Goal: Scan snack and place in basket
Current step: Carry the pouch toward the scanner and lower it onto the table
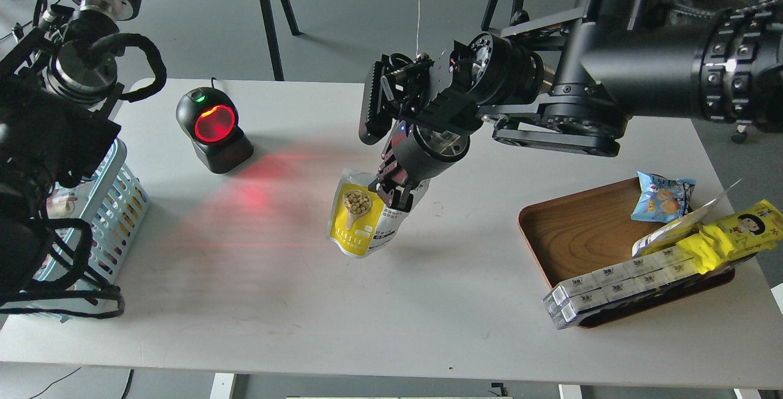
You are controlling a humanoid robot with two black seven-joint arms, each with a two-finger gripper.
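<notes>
The snack point(359, 220) is a yellow-and-white pouch with a picture of a spoonful of tan beans. My right gripper point(391, 194) is shut on its upper right corner and holds it above the middle of the white table point(391, 301). The black scanner point(212, 130) glows red at the back left and throws red light onto the table towards the pouch. The light blue basket point(113, 203) stands at the left edge, partly hidden by my left arm. My left arm comes in at the far left; its gripper point(37, 154) is dark and its fingers cannot be told apart.
A brown wooden tray point(575, 234) at the right holds a blue crinkly packet point(664, 197), a long yellow wrapper with a cartoon face point(734, 234) and a row of clear boxes point(618, 286). Table legs and cables stand behind the table.
</notes>
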